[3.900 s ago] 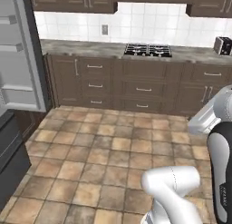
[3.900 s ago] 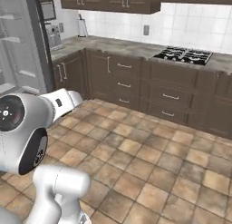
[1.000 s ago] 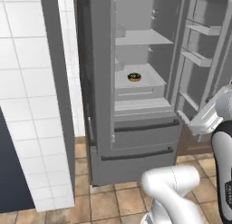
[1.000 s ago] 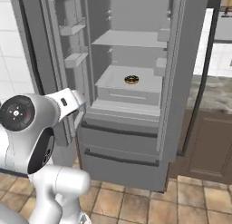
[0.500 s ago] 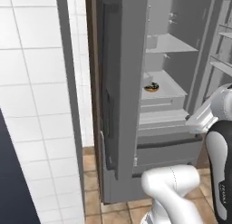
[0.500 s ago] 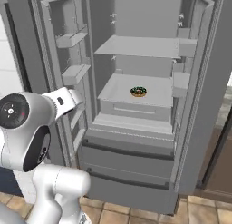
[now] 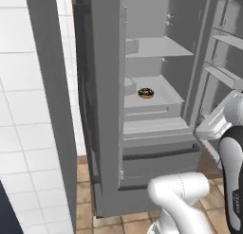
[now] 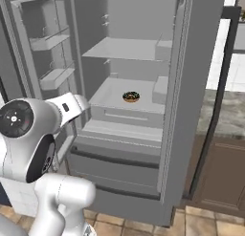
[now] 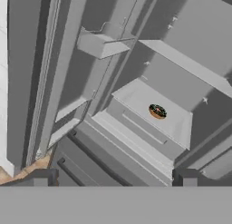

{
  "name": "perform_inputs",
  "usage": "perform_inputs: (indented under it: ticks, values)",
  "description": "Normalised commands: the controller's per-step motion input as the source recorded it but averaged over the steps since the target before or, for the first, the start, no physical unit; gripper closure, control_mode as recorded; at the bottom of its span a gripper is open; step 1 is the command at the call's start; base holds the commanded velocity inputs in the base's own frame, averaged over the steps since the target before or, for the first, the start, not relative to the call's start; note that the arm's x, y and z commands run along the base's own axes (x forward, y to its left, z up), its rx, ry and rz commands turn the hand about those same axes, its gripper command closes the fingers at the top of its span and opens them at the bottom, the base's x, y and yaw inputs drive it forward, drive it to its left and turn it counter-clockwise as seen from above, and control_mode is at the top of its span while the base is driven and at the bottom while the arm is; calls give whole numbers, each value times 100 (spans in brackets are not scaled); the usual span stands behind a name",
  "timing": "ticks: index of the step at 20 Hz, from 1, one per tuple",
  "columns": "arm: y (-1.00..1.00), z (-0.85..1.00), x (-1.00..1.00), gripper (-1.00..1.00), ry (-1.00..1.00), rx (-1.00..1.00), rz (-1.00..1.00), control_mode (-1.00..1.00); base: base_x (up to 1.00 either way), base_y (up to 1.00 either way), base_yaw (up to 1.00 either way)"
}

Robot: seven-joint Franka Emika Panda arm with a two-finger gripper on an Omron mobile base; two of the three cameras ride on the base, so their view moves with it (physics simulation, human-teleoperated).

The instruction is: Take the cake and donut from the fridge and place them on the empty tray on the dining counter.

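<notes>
**A:** Where did the donut [image 7: 145, 92] sit?

**B:** On the middle shelf [image 8: 112, 95] of the fridge [image 8: 182, 111], whose doors stood open. In the left base view it lay toward the front edge of that shelf, roughly midway between the shelf's two sides. In the right base view [image 8: 131, 97] it was also near the front edge, slightly toward the right side, close to a pale grey box [image 8: 161, 90] at the shelf's right edge but apart from it. The hand view [image 9: 157, 111] showed it flat on the shelf, with nothing touching it.

**A:** And the cake?

**B:** I could not make it out on any shelf that was visible.

**A:** What about the fingers?

**B:** The gripper [image 9: 114, 180] showed at the bottom of the hand view, its two dark fingers [image 9: 41, 177] spread wide, one at the lower left and one at the lower right, with nothing between them. They were well short of the donut, facing the fridge's interior.

**A:** What else was there?

**B:** An upper shelf [image 7: 152, 47] above the donut's shelf, closed drawers [image 8: 115, 168] below it, and door bins [image 8: 51, 39] on the open left door. Brown tiled floor [image 7: 85, 204] lay at the foot of the fridge, and white tiled wall [image 7: 19, 110] stood to its left.
</notes>
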Motion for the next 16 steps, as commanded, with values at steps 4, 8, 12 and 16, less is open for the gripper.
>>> perform_inputs:
  ticks: [4,8,12,16]
  values:
    - [0,0,0,-100,0,0,0,100,100,34,4]
    - [0,0,0,-100,0,0,0,100,100,-5,3]
    - [0,0,0,-100,0,0,0,100,100,-16,2]
    - [0,0,0,-100,0,0,0,100,88,-16,2]
